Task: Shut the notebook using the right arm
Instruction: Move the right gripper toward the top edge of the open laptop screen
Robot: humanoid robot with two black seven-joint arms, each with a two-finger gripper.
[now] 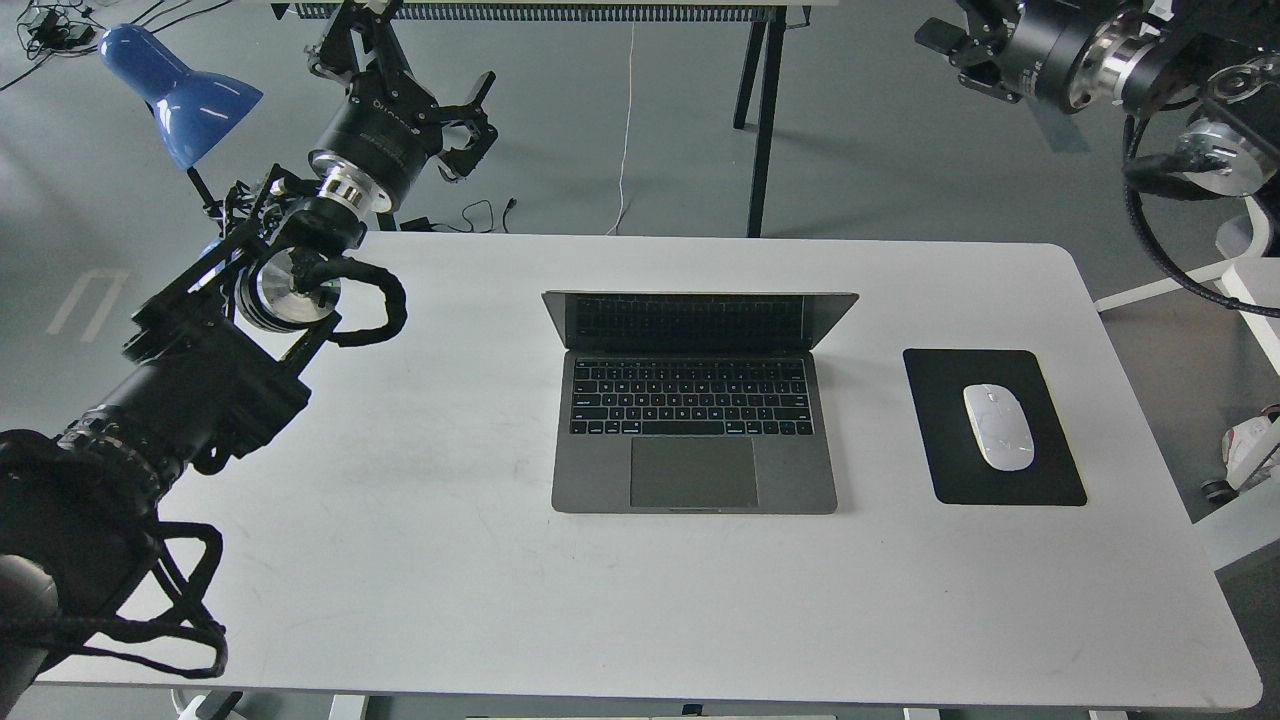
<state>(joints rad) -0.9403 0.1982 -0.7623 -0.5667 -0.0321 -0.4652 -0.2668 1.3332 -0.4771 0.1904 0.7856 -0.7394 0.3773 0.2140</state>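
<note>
Space-grey metal notebook (694, 420) open on white table (420, 520); right gripper (950, 45) raised, empty, spread indiscernible; left gripper (465, 125) parted, empty.

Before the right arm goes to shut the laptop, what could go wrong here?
1. The right pincer is far off, above the table's back right corner; its path down to the notebook passes near the open screen and could knock it.
2. The screen is already tilted forward. A push low on the lid might slide the thin notebook across the smooth table rather than fold it.
3. A fast push could slam the lid shut.
</note>
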